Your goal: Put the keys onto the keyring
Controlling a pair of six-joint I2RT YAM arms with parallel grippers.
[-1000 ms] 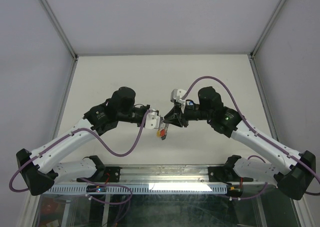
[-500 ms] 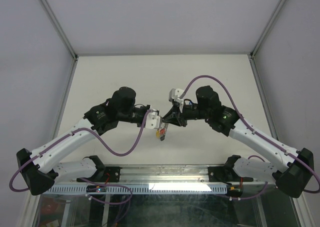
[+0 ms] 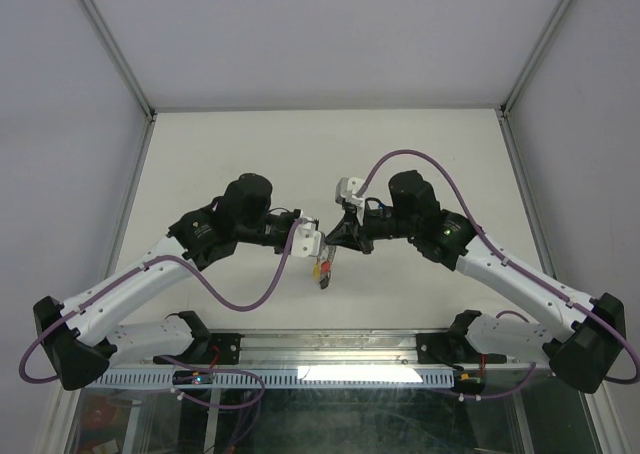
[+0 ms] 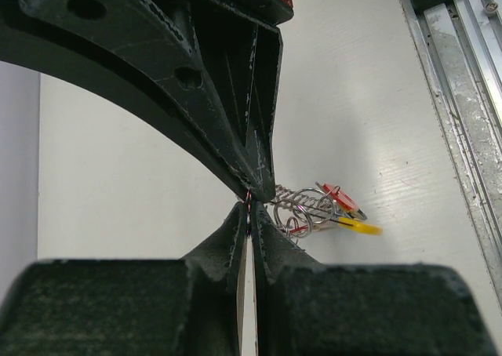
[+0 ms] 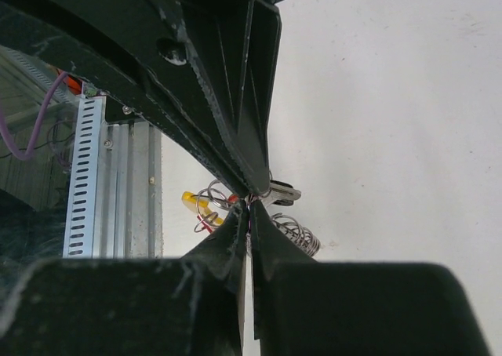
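Left wrist view, bottom centre: the left gripper [image 4: 249, 215] is clenched, its fingertips pinching a thin wire end of the keyring [image 4: 302, 207]. The right gripper [image 4: 252, 193] enters from the top of the frame with its jaws also pressed together, and its tips meet the left tips at the same point. Whether the right tips actually clamp the wire cannot be told.

The keyring is held above the table [image 4: 376, 97]. Its coil extends from the fingertips toward the right of the frame, with the long axis near horizontal and pointing at the aluminium rail [image 4: 463, 97]. A red tag [image 4: 340, 197] and a yellow tag [image 4: 362, 228] sit at the far end of the coil, the yellow one pointing right.

In the top view the keys [image 3: 322, 268] hang just below the meeting grippers at frame centre, long axis running toward the bottom edge.

The contact point is masked by black fingers in both wrist views. The number of keys and the ring's full outline cannot be made out.
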